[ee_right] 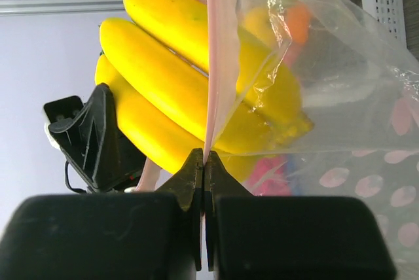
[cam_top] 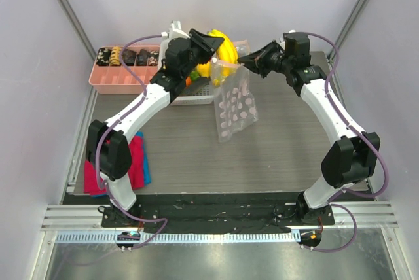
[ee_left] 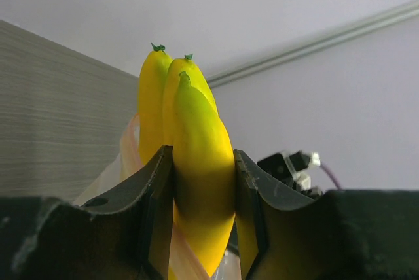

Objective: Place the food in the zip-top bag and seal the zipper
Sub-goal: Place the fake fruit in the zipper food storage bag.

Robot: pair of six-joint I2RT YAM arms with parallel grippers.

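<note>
My left gripper (cam_top: 213,46) is shut on a yellow toy banana bunch (cam_top: 222,51) and holds it at the mouth of the clear polka-dot zip-top bag (cam_top: 234,106). In the left wrist view the banana bunch (ee_left: 193,142) stands between my fingers (ee_left: 157,188). My right gripper (cam_top: 247,61) is shut on the bag's pinkish zipper edge (ee_right: 213,64) and holds the bag up; the bag hangs above the table. In the right wrist view the banana bunch (ee_right: 177,77) lies partly behind the bag's film (ee_right: 340,84). The left gripper (ee_right: 85,136) shows there too.
A white slatted basket (cam_top: 196,93) with green and orange food pieces (cam_top: 193,78) stands behind the left arm. A pink divided tray (cam_top: 121,77) with dark snack pieces sits at the back left. Red and blue cloths (cam_top: 139,165) lie near the left arm's base.
</note>
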